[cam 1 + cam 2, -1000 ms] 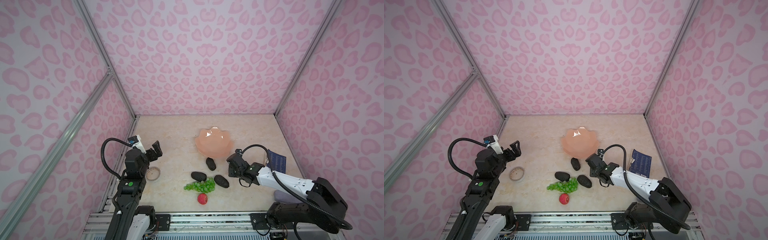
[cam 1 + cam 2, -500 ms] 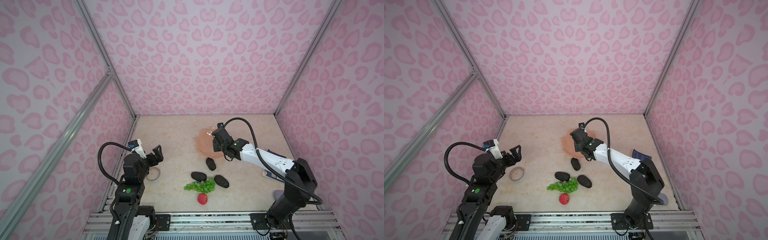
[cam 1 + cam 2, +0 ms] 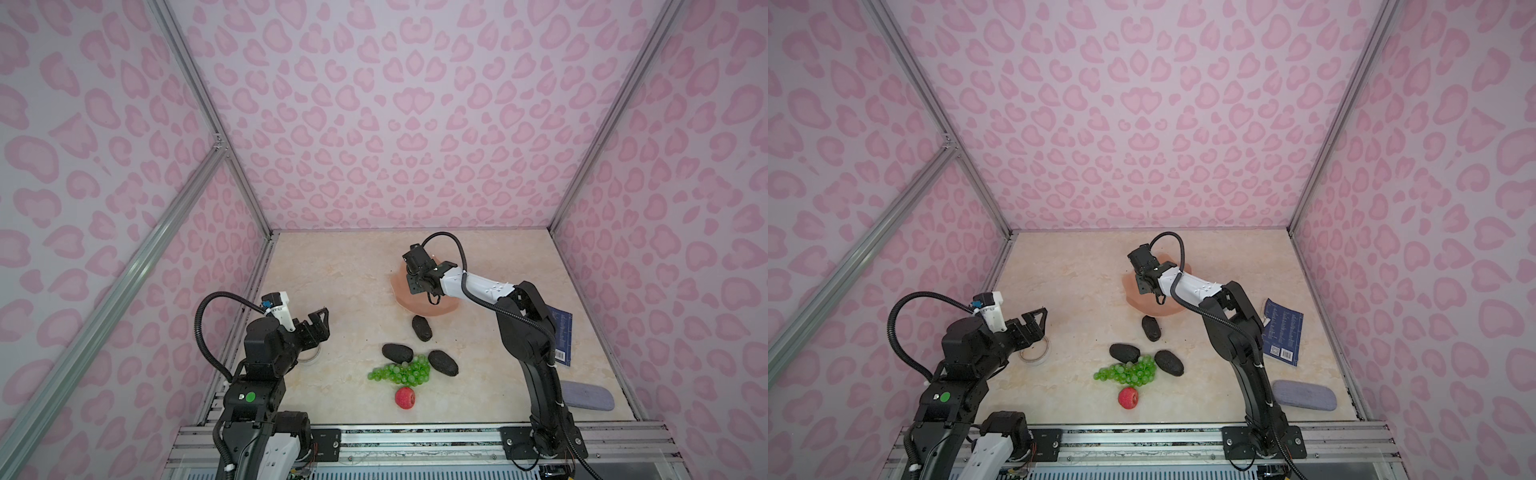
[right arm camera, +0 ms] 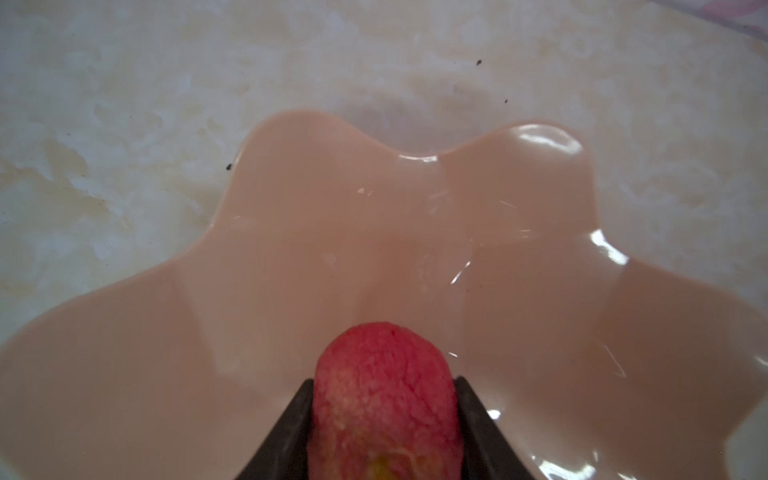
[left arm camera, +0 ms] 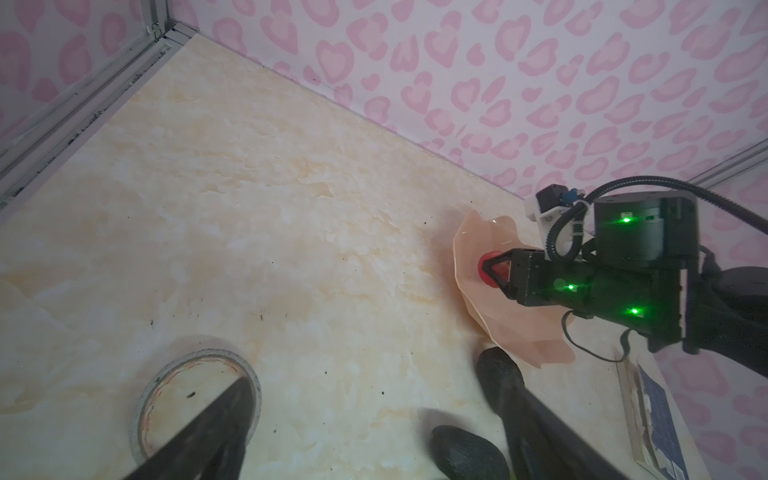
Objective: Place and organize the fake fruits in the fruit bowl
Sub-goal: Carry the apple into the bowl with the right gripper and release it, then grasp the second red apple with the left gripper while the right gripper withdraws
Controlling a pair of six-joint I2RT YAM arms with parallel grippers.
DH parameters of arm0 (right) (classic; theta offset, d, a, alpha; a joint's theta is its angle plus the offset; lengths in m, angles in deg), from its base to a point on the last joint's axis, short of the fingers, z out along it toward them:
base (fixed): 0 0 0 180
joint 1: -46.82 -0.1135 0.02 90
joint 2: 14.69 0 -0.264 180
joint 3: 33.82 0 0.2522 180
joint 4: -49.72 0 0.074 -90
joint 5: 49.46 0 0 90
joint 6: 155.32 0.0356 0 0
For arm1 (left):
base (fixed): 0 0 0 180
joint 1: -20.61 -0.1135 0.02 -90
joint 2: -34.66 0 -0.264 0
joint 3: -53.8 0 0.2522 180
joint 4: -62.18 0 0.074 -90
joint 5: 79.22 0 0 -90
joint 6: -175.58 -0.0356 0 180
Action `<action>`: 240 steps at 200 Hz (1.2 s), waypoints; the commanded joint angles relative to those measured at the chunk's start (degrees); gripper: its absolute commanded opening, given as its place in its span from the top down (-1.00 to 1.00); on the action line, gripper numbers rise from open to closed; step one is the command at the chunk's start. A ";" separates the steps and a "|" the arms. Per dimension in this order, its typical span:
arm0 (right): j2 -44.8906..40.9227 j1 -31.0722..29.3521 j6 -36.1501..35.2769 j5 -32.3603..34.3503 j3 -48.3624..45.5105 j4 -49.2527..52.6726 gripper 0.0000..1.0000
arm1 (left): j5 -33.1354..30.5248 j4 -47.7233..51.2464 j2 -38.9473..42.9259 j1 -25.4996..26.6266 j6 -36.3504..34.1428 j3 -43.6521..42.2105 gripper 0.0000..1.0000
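Placing step, apparently for the first fruit: small red textured apple (image 4: 384, 386) pinched between the part-closed jaws of the right gripper (image 5: 492, 269), low over the hollow of the shallow glossy peach-pink scalloped fruit bowl (image 3: 434, 311) at far centre; no other fruit visible inside. Left gripper (image 3: 318, 322) spread wide, empty, hovering at near left above a small clear round disc (image 3: 1034, 353). Lying on the table nearer than the bowl: three black rough-skinned avocado-like ovals (image 3: 422, 328), a bunch of translucent green grapes (image 3: 401, 372), a second red apple (image 3: 405, 397) nearest. Next, probably: lower slightly, open the jaws, release clear of the rim to avoid a roll-out, then lift away.
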State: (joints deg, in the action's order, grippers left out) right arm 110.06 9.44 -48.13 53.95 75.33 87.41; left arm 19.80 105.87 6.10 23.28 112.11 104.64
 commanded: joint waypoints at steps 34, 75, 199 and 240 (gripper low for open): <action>1.37 1.17 0.65 -2.96 0.08 0.74 -0.35 | 2.06 2.09 -0.51 2.62 1.76 -1.21 -0.85; -6.03 2.26 1.33 -3.83 -4.20 -2.33 -0.59 | 2.62 1.36 -3.59 6.78 2.04 -2.31 -0.82; -35.30 6.69 4.26 -2.96 -32.21 -5.61 -0.73 | -8.42 1.15 -15.71 43.10 10.36 -4.24 -0.74; -38.46 7.24 4.69 -2.16 -35.76 -6.24 -0.81 | -14.52 1.60 -16.30 59.06 21.57 -5.97 -0.74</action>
State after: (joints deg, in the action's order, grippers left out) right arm 72.77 16.45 -43.87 50.41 41.11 81.86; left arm 10.55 107.23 -9.61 76.16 125.42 99.29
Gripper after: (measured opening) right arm 0.888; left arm 0.871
